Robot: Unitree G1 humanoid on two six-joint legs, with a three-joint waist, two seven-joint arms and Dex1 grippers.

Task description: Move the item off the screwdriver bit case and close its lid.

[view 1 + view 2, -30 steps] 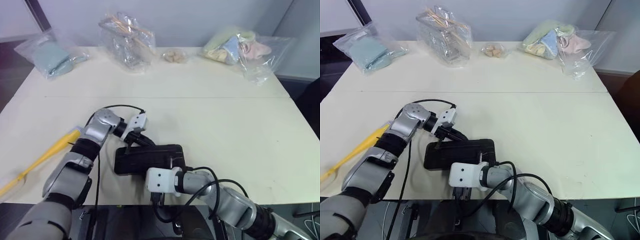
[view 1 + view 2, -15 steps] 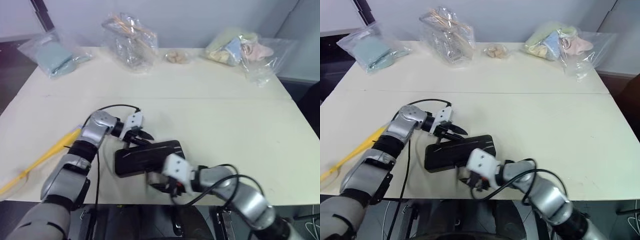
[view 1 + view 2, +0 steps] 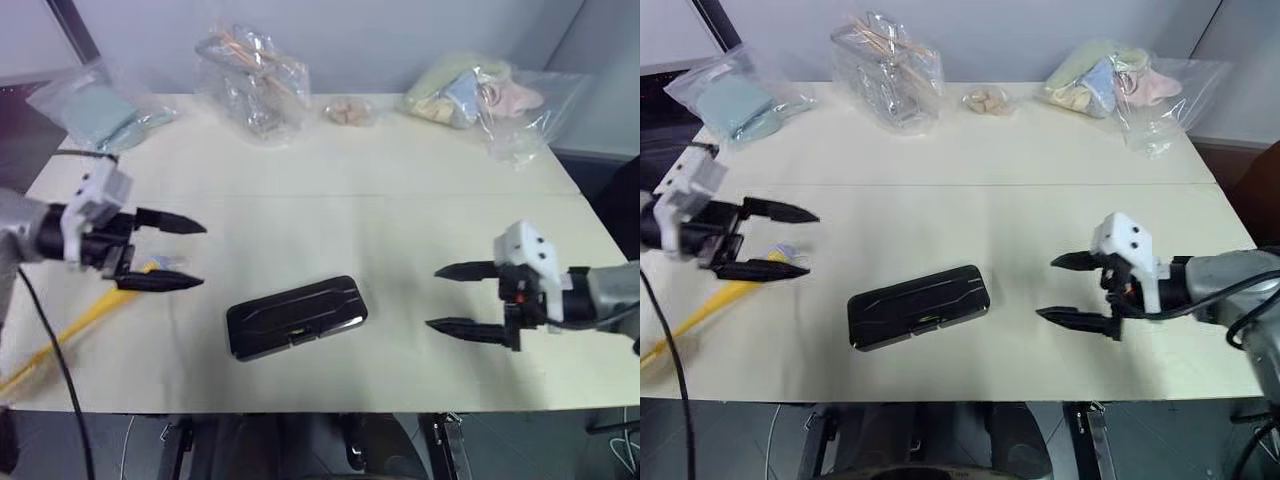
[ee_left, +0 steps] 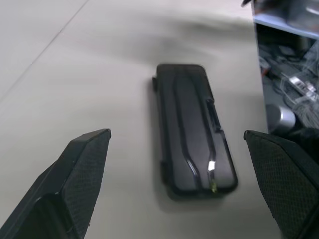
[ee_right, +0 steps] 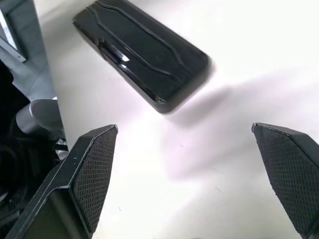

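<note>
- Screwdriver bit case (image 3: 296, 316), a flat black plastic box with rounded corners, lies near the front edge of the pale cream surface (image 3: 400, 230), its lid (image 4: 192, 124) shut flat and a small latch showing on its front side.
- Long slim yellow tool (image 3: 75, 325) rests at the surface's left front edge, well apart from the case, slanting toward the corner.
- Left gripper (image 3: 165, 252) hangs above the surface to the left of the case, over the tool's thick end, its two black fingers (image 3: 170, 222) spread wide and grasping nothing.
- Right gripper (image 3: 462, 300) hovers to the right of the case, fingers (image 3: 465, 270) likewise released and empty.
- Clear plastic bags (image 3: 255, 70) of mixed goods line the far edge.
</note>
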